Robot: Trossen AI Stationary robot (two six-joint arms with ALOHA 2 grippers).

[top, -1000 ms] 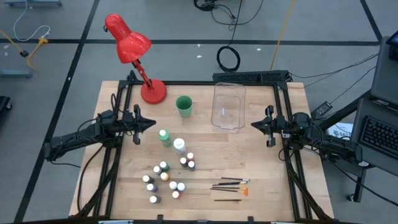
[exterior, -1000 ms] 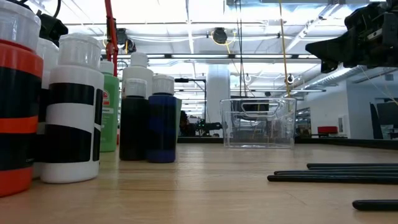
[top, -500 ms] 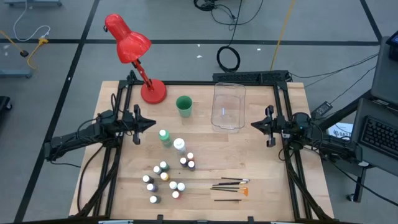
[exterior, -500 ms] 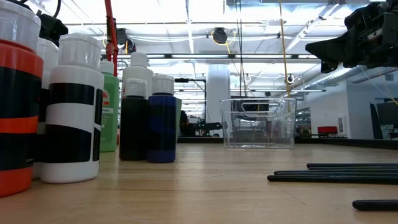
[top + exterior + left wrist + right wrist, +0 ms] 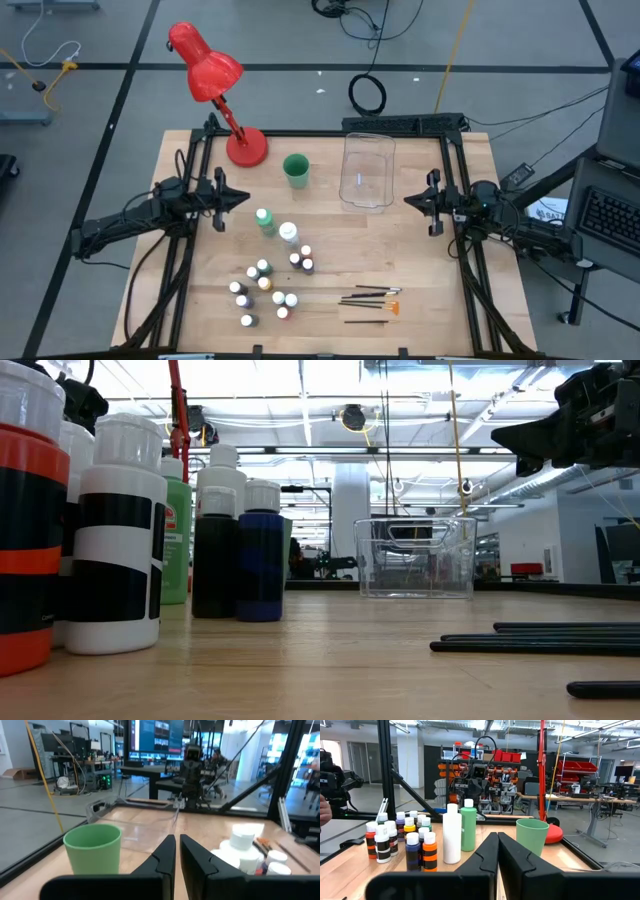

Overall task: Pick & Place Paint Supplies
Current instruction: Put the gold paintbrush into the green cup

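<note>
We hold both claws, left (image 5: 243, 198) and right (image 5: 409, 200), shut and empty at the table's sides, bottles (image 5: 265, 283) and brushes (image 5: 368, 301) waiting between and nearer us, the bin (image 5: 367, 170) ahead ready to receive.

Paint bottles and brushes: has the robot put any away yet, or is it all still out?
Nothing looks done yet. The clear bin seems empty. Neither the left gripper nor the right gripper holds anything; both hang at the table's sides, jaws shut. All is left: the little paint bottles, the green bottle, the white bottle and the brushes.
</note>
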